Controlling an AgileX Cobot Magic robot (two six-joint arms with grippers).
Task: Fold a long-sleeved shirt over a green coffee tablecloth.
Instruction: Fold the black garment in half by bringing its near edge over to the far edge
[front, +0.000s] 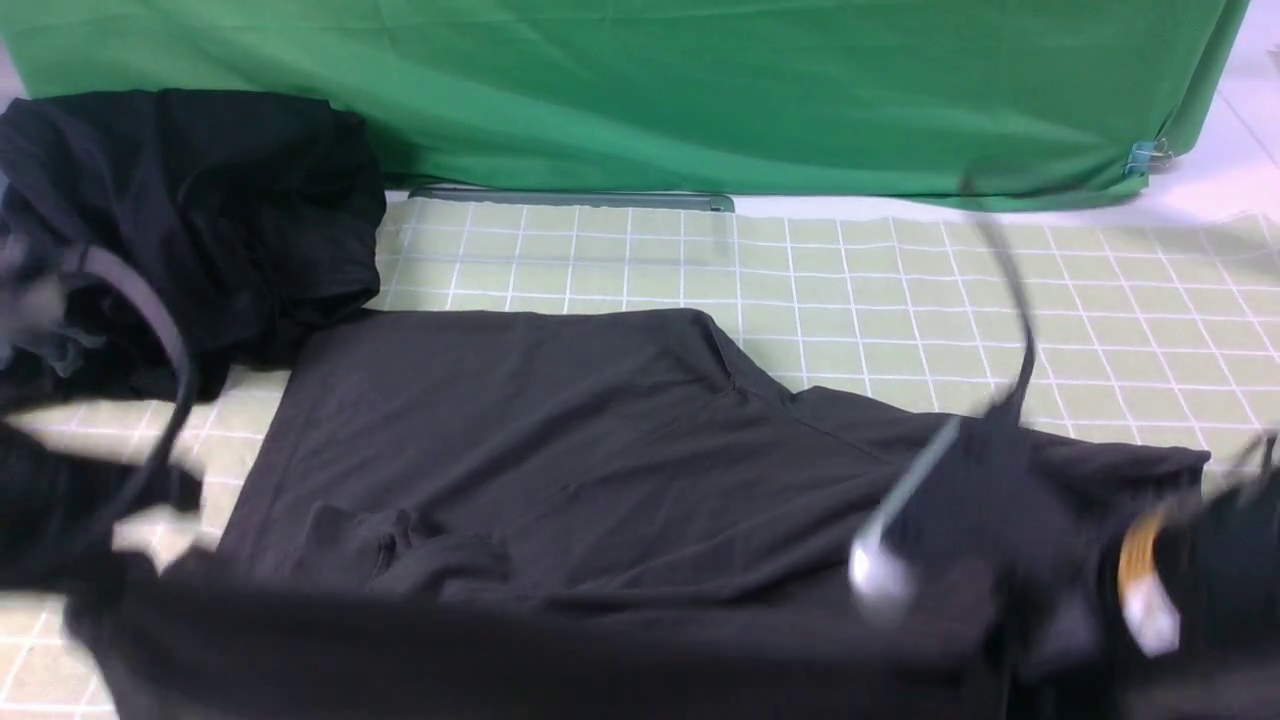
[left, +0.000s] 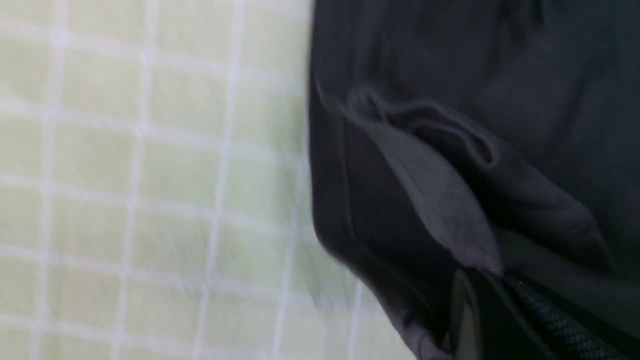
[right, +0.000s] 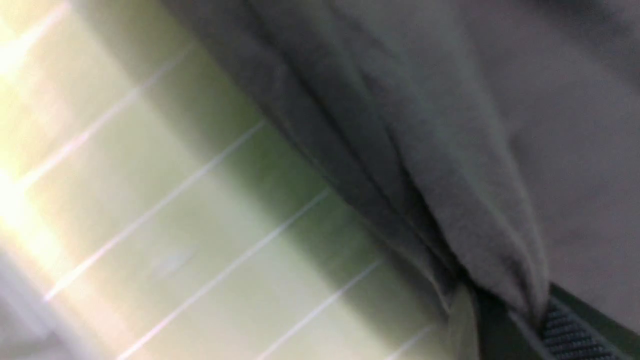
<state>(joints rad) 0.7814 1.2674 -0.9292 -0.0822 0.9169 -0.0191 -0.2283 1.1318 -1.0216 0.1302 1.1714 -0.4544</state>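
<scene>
the long-sleeved shirt (front: 560, 440) lies spread in the middle of the green coffee tablecloth (front: 900, 290), and its near edge is lifted up in a dark band across the bottom of the front view. a pile of other black clothes (front: 200, 210) sits at the far left, right beside the shirt's far left corner. behind it all hangs a plain bright green cloth (front: 700, 90) with a small blue clip (front: 1148, 157) on its right end. a flat grey bar (front: 570, 198) lies along the far edge of the tablecloth, and a bit of white surface (front: 1235, 170) shows at the far right. the blurry left arm (front: 50, 500) and right arm (front: 1200, 570) and their thin black cables stand in front of the shirt's two sides, so the front view does not show the grip. the wrist views do. in the left wrist view the left fingers (left: 555, 325) are pressed together on a fold of the shirt, with the checked cloth just beside it. in the right wrist view the right fingers (right: 570, 337) pinch a bunched fold of the shirt above the tablecloth. both wrist views are blurry and show none of the pile or the green cloth.
</scene>
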